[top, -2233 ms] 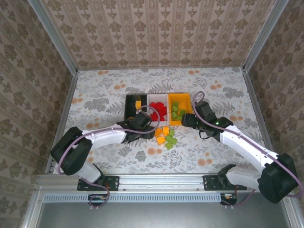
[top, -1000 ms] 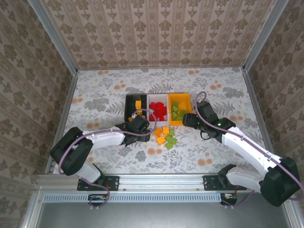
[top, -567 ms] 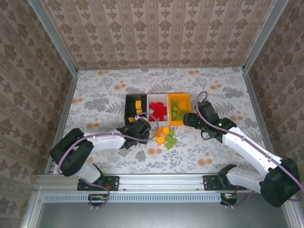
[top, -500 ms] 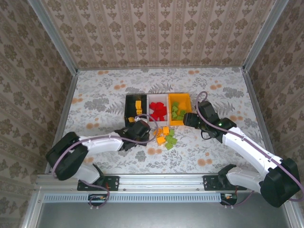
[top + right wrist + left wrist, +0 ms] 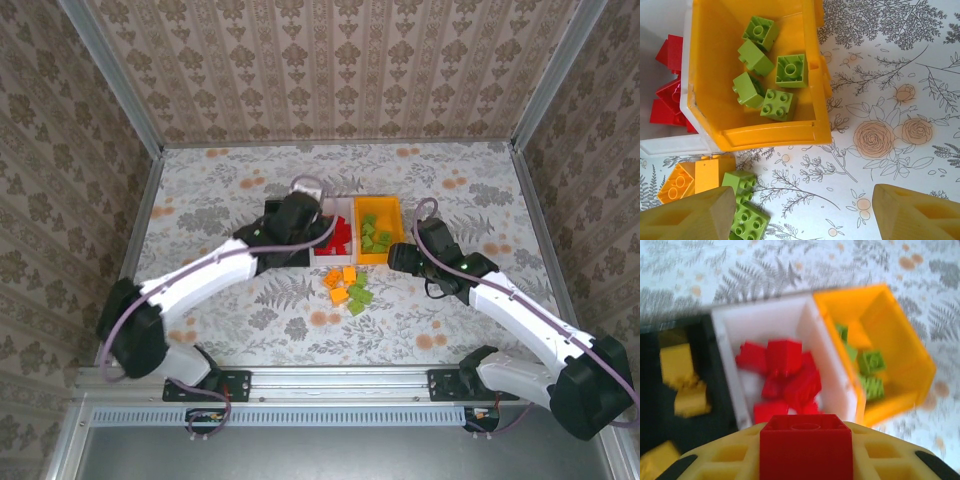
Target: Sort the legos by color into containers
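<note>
From above, your left hand [image 5: 320, 232] hangs over the white rectangular plastic bin [image 5: 336, 204], which looks like the home for reds. On the left wrist view, that hand clamps a red plastic toy brick [image 5: 806, 440], with the white bin just beyond and below it and reds piled inside. On the right wrist view, your right hand [image 5: 802, 220] stands wide and empty. Loose orange and light green bricks [image 5: 735, 192] lie on the table [image 5: 880, 75] beside one fingertip, and the orange-yellow plastic bin [image 5: 715, 90] is ahead.
</note>
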